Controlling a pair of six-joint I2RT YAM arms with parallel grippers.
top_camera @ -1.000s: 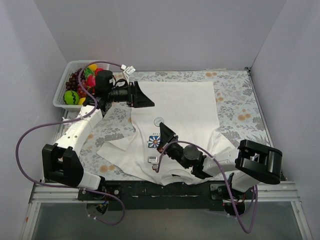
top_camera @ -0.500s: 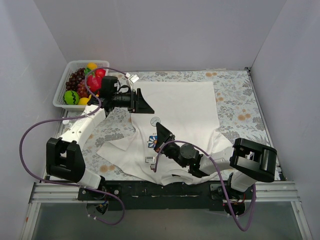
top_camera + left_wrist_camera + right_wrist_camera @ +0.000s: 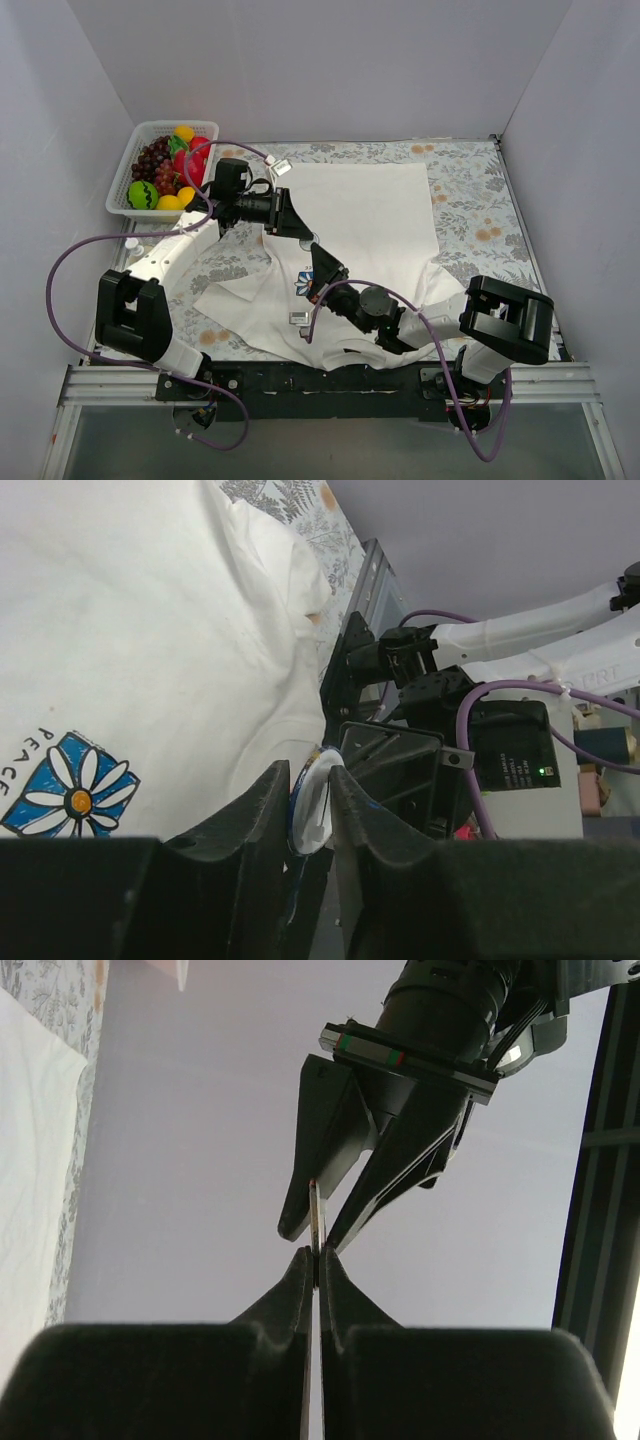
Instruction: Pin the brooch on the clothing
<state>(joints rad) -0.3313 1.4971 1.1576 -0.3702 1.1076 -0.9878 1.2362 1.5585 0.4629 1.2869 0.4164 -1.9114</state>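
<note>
From my seat, the right gripper point(image 3: 316, 1255) is nearest, reaching up and away from the near table edge. Its fingers are pressed together on the brooch point(image 3: 312, 802), which its own camera shows edge-on as a thin sliver. The brooch is in the air over the T-shirt point(image 3: 370, 215), just past the flower print point(image 3: 70, 785) on the chest. Its pale back and the pin face the left wrist camera.

The left gripper point(image 3: 310, 780) comes in from the far left and meets the right one tip to tip. Its fingers are only narrowly parted and the brooch sits in the gap. I cannot tell whether they actually press on it.

The shirt lies flat on the flowered tablecloth point(image 3: 470, 210), with its dark neck label point(image 3: 297, 318) near the front and the hem towards the back wall. At the far left corner is a white basket point(image 3: 118, 190) of toy fruit.
</note>
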